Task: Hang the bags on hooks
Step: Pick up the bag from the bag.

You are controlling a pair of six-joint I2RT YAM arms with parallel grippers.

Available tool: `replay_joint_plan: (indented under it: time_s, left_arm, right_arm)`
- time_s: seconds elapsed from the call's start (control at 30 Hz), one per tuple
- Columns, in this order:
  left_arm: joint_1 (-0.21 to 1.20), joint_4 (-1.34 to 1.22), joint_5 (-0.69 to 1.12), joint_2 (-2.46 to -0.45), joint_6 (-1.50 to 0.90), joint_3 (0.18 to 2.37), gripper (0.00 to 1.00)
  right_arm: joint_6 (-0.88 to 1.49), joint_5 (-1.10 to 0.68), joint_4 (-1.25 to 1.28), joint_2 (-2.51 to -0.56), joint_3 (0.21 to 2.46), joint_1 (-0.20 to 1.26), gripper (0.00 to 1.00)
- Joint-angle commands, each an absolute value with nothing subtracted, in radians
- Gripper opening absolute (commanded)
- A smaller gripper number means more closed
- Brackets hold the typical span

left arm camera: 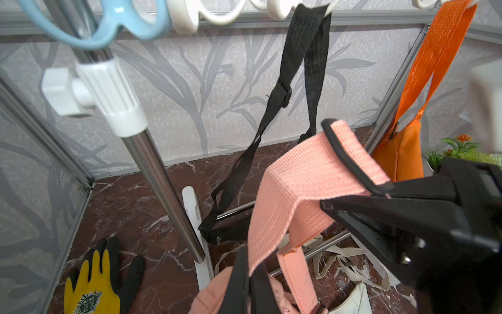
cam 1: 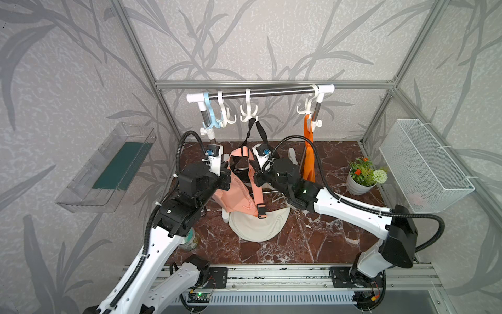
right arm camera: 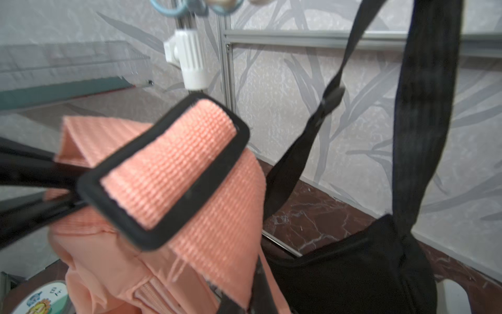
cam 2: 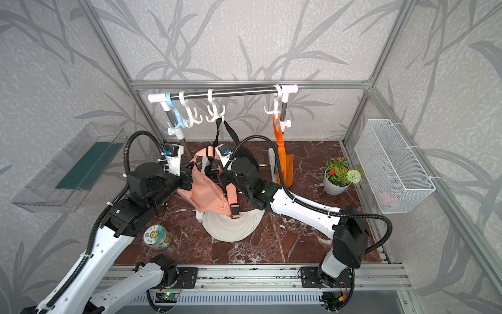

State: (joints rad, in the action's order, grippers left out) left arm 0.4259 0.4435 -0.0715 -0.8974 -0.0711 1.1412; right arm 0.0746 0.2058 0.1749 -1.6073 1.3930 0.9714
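The pink bag hangs below the hook rail by its pink webbing strap, which carries a black slider buckle. My left gripper is shut on one part of the strap. My right gripper is shut on another part, close beside it. On the rail hang a blue hook and a white hook, both empty. A third white hook carries a black bag's strap, and the far-right hook holds an orange bag.
A cream bag lies on the marble floor under the pink one. A potted plant and a wire basket are on the right, a clear tray on the left wall. A can and a yellow glove lie near the left arm.
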Motion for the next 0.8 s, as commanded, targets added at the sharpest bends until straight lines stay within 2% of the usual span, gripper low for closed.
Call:
replay_joint_plan:
  time_s: [0.0,0.2,0.77]
  left_arm:
    - [0.42,0.454,-0.105,-0.928,-0.063,1.219,0.0]
    - [0.416,0.501,-0.084,-1.016,-0.076,1.367,0.0]
    - [0.36,0.473,0.042,-1.098,-0.083,1.488,0.0]
  right_arm:
    - [0.049,0.147,0.087,-1.601,1.506,0.967,0.0]
    - [0.046,0.108,-0.002,-1.671,1.664,0.959,0.0]
    - [0.079,0.039,-0.096,-1.85,1.923,0.9,0.0]
